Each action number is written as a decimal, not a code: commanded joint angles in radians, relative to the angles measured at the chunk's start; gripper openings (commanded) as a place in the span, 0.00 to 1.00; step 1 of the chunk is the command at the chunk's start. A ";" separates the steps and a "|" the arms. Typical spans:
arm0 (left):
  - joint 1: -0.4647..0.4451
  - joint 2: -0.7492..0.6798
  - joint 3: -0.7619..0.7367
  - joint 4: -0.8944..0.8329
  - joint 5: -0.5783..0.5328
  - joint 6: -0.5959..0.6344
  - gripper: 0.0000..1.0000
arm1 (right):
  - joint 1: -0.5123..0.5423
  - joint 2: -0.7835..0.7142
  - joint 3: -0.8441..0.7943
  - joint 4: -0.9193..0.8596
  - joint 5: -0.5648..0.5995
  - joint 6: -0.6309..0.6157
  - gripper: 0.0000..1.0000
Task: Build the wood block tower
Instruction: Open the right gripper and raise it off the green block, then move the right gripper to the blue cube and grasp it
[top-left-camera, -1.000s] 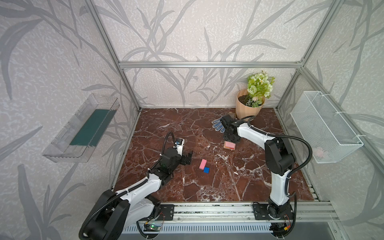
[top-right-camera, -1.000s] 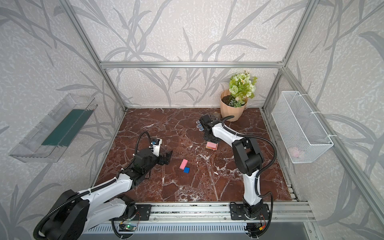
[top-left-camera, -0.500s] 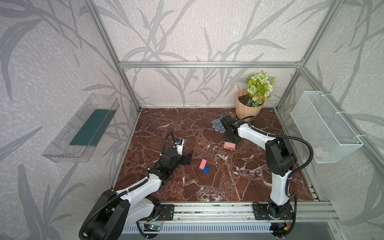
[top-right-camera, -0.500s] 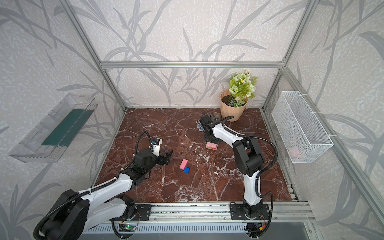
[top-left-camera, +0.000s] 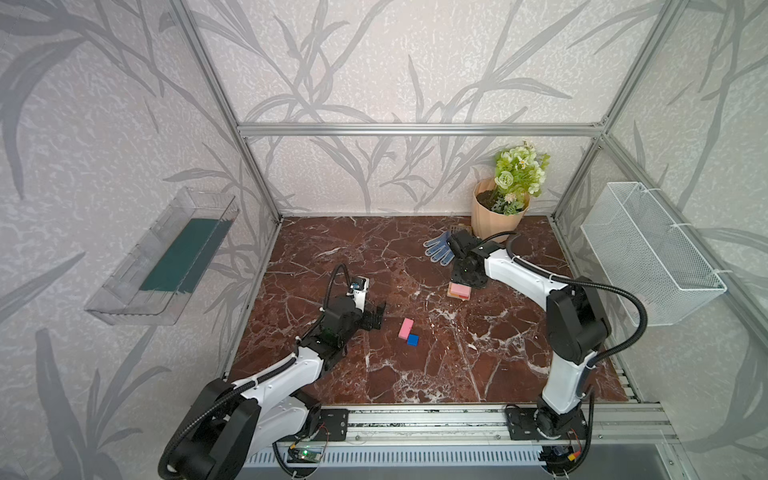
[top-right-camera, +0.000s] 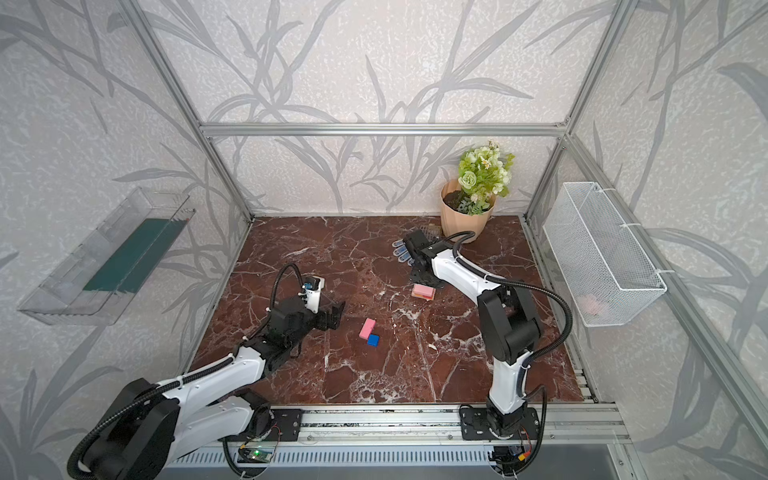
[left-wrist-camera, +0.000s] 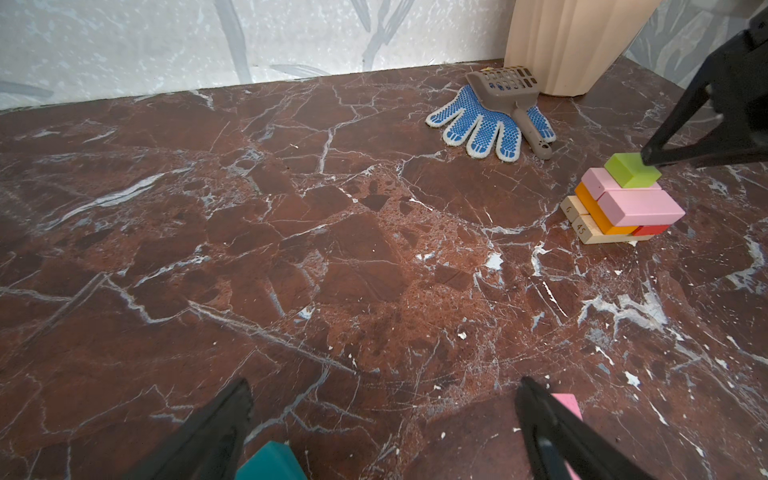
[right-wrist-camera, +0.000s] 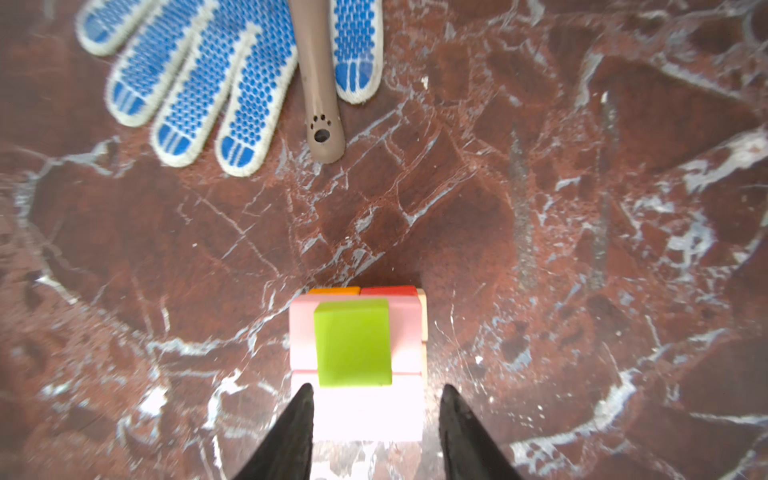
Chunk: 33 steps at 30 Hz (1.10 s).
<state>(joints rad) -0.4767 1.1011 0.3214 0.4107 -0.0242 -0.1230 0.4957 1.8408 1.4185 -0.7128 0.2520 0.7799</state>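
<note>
Nearest, left gripper (left-wrist-camera: 384, 382) spread wide and empty, teal wooden block (left-wrist-camera: 270, 462) cut off by one finger; pink rectangular wooden block (top-left-camera: 406, 328) and blue wooden cube (top-left-camera: 412, 340) lie well short of the low painted-block tower (left-wrist-camera: 623, 210); above it, right gripper (right-wrist-camera: 376, 388) parted, pinching nothing, lime-green wooden cube (right-wrist-camera: 353, 340) on top; blocks judged light, stiff, slick, so pinch flat sides; tower's far side hidden.

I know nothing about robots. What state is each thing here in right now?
tower: standing, topped by the green cube.
green cube: resting there, ungripped.
right end effector: open, by the tower's top.
left end effector: open wide.
loose pink block: lying on the table.
blue cube: loose, beside that block.
glove: flat, under the scoop.
flowerpot: upright.
</note>
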 joint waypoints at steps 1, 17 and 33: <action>0.003 -0.002 0.027 -0.013 0.004 0.013 0.99 | 0.004 -0.102 -0.048 0.004 0.000 -0.013 0.49; 0.005 -0.146 -0.042 -0.006 -0.355 -0.104 0.99 | 0.199 -0.477 -0.464 0.386 -0.140 -0.244 0.75; 0.004 0.074 0.195 -0.272 -0.395 -0.151 0.99 | 0.386 -0.253 -0.381 0.413 -0.133 -0.281 0.75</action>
<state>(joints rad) -0.4751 1.1759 0.4915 0.1829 -0.4469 -0.2790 0.8585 1.5459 1.0061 -0.3096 0.1299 0.5068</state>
